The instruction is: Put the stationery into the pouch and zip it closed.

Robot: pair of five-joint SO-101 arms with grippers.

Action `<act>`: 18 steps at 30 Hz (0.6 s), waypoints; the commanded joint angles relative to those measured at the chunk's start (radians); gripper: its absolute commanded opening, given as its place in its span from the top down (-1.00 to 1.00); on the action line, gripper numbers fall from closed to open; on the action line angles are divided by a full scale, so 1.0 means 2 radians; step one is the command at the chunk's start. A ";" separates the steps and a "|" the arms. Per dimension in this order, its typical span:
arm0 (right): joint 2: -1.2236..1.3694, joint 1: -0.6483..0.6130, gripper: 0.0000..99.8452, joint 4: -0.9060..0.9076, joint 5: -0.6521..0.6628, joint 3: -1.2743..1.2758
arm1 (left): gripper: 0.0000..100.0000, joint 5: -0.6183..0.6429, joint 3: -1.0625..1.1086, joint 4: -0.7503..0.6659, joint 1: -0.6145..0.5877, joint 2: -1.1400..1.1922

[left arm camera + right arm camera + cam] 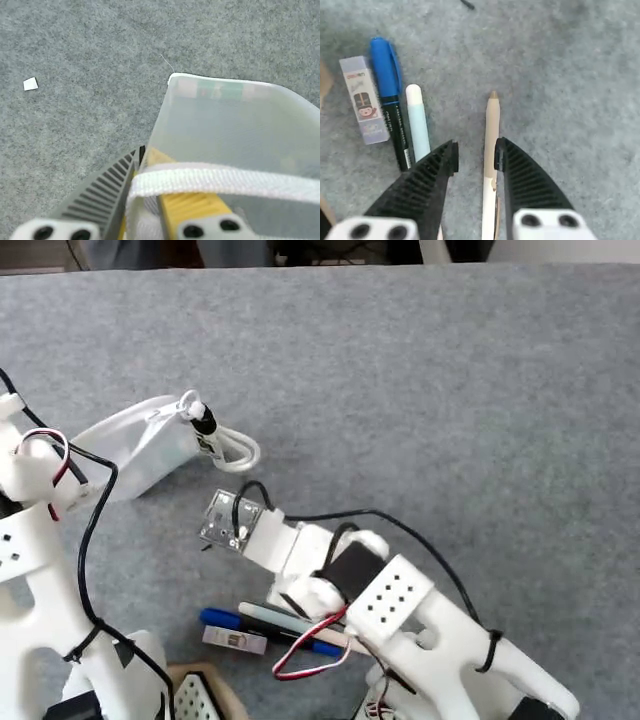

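The right gripper (476, 150) stands released. Its jaws straddle the beige pen (492, 125), which lies flat on the grey mat (570, 75) between them and runs out past their tips; as far as I can judge it is not yet pinched. Just outside one jaw lies the pale blue pen (417, 122), beyond it the blue marker (387, 80), and outermost the eraser (364, 107), so four pieces lie loose on the mat. The left gripper (145, 152) is clenched on the rim of the pouch (225, 130), yellow pad inside and grey jaw outside. The white zip tape (225, 182) crosses over the jaws, and the pouch body stretches away from them, its mouth apparently held open. I reckon the task is early: the loose pieces have to go in, then the zip must be drawn. In the high view a dark-tipped thing (205, 428) sits at the pouch end farthest from the left jaws, beside a white cord loop (240, 452). I cannot tell whether it is a pen partly inside or the zip pull. Faint green and pink shapes show through the pouch wall, too blurred to name. The beige pen's rear end is cut off beneath the gripper.
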 commanded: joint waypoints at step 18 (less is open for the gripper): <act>0.267 0.068 0.72 -0.135 0.009 -0.052 | 0.94 0.002 -0.006 0.002 0.008 0.003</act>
